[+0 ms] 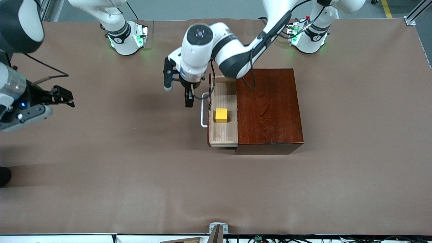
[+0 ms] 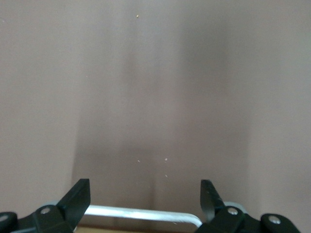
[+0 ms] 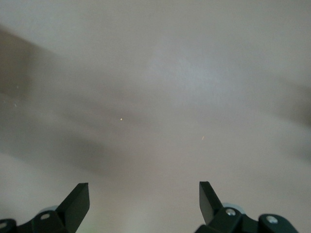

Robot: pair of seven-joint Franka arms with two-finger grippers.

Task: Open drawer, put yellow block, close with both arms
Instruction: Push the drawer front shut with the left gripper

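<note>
Inside the drawer (image 1: pixel 222 114), well clear of both sets of jaws, your yellow block (image 1: pixel 221 115) is sitting on the pale wood, so the placing looks done and you are heading into the closing step. Your left gripper (image 1: pixel 189 97) is hanging just outside the white handle (image 1: pixel 203 113), jaws spread wide with the bar (image 2: pixel 141 213) lying across the gap between them. You are likely needing to press the drawer front toward the box (image 1: pixel 268 109). Your right gripper (image 1: pixel 63 96) is moving, jaws parted, over bare table (image 1: pixel 135 175) toward the right arm's end.
</note>
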